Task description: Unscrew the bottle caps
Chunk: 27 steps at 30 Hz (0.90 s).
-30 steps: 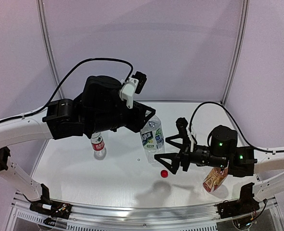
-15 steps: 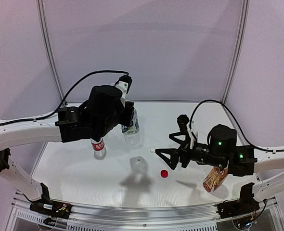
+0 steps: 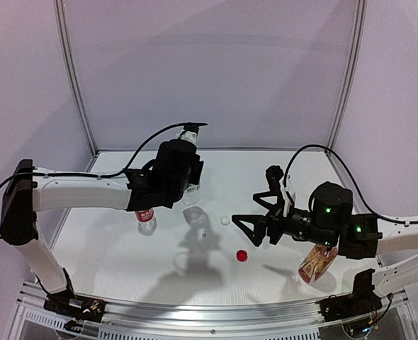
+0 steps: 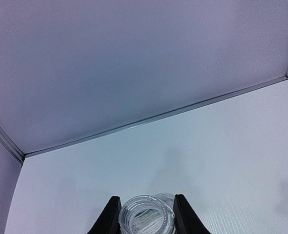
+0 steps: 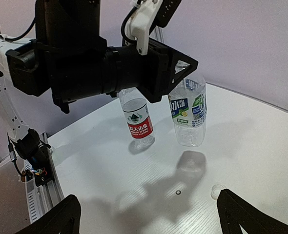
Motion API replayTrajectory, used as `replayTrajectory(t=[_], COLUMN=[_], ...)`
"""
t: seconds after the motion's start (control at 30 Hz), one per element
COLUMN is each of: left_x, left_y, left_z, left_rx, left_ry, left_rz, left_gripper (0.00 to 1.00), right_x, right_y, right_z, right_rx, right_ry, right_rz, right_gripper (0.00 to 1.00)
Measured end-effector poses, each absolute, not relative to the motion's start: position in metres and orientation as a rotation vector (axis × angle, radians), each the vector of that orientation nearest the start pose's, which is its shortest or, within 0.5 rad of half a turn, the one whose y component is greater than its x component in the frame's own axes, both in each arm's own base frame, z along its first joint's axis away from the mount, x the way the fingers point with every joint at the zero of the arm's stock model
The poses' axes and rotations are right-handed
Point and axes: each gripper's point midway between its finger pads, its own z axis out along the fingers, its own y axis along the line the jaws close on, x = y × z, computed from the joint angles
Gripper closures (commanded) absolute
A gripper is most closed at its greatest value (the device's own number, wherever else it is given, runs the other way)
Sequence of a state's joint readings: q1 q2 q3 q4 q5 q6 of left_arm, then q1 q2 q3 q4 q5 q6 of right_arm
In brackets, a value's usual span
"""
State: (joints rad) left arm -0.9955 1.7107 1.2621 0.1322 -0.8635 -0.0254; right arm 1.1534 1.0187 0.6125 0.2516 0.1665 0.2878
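The clear plastic bottle with the green-blue label [image 5: 188, 114], its mouth uncapped, hangs above the white table [image 3: 124, 255], left of centre. The left gripper [image 4: 145, 201] clamps its neck. The right gripper [image 5: 148, 195] gapes wide and empty near the small red cap [image 3: 242, 256].

A free bottle [image 3: 145, 218] stands left of the gripped bottle [image 5: 189, 112]; far cap [image 3: 225, 220] and near cap [image 3: 242, 256] lie to their right.

Red cap [image 3: 242, 256] and white cap [image 3: 225, 220] lie on the table [image 3: 110, 248] near the right hand [image 3: 248, 209]
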Motion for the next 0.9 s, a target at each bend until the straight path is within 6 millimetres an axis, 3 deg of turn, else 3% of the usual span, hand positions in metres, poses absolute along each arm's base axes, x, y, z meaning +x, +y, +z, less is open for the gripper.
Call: replayTrajectory(t=[0.27,0.53,0.9], left_x=[0.396,0.396,0.393], left_y=[-0.319,-0.323,-0.323], left_z=[0.233,0.21,0.198], left_rx=[0.253,0.272,0.259], left_ry=[1.793,1.827,1.84], left_rz=[0.069,0.062,0.024], left_gripper=[0.78,0.68,0.27], right_x=[0.176,0.177,0.177], right_y=[0.327,0.327,0.327], right_z=[0.259,0.259,0.259], right_rx=[-0.639,-0.637,-0.637], right_ry=[1.697,1.697,1.697], right_rz=[0.909,0.907,0.906], right_gripper=[0.01,0.01,0.01])
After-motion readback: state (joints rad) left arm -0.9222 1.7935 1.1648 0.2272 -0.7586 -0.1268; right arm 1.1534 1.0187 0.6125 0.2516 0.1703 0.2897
